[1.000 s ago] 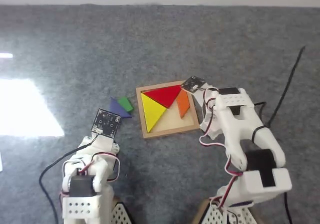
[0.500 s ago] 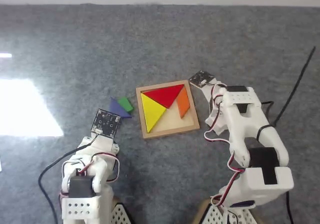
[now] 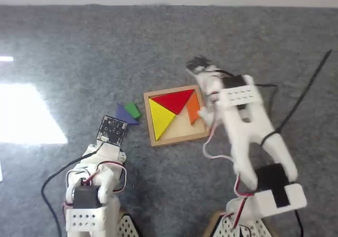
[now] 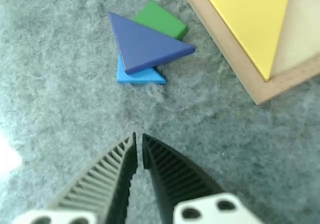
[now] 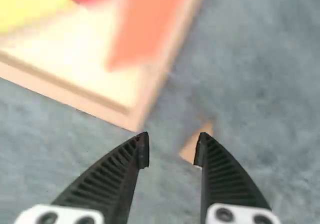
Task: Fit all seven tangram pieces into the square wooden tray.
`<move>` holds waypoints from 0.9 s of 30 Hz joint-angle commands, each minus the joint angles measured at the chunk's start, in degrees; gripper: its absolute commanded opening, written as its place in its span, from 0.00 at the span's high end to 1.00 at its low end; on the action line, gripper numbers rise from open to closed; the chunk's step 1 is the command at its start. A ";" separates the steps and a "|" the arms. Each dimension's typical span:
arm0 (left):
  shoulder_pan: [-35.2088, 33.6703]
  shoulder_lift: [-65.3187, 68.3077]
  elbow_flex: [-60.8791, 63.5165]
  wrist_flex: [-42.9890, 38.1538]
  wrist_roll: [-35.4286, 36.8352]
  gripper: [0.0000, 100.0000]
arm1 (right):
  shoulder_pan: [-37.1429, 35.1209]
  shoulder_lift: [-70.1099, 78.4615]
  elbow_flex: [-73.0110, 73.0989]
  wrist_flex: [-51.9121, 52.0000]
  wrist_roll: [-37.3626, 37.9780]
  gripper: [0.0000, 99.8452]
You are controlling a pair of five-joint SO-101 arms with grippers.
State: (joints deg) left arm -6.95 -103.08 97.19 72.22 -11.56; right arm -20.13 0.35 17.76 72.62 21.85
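Left end effector (image 4: 138,138): is hovering low over the grey surface (image 3: 79,63), near-left of the tray. Its fingers are almost touching and gripping nothing. It is pointing toward the loose stack, probably staging for a pick.

Loose stack: the dark blue triangle (image 4: 147,47) is lying on top of the green piece (image 4: 161,20) and the light blue piece (image 4: 135,76). The stack is just left of the tray and apart from its rim. The overlap is probably hindering a flat grasp, so the top triangle is the likely first target.

Wooden tray (image 3: 179,138): is lying flat at the centre of the surface, with its near-right floor area showing bare.

Seated pieces: the yellow triangle (image 3: 160,116) is sitting against the left wall and the red triangle (image 3: 173,100) against the far wall. The orange piece (image 3: 193,109) is running along the right wall. Keeping them against the walls is leaving one connected gap for the remaining pieces.

Right end effector (image 5: 173,138): is hanging just outside a tray corner beside the orange piece, fingers moderately spread and carrying nothing.

Tan shape (image 5: 195,146): is lying on the surface between those fingers, too blurred to identify; possibly another piece.

Progress: three of seven pieces are seated.
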 commanded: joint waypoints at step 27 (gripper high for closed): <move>-0.18 -1.14 -0.75 0.35 0.26 0.98 | 15.08 -3.74 14.33 -9.54 13.63 0.70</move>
State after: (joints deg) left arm -6.95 -103.08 97.19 72.22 -11.56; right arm -7.12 0.26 32.26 64.70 34.95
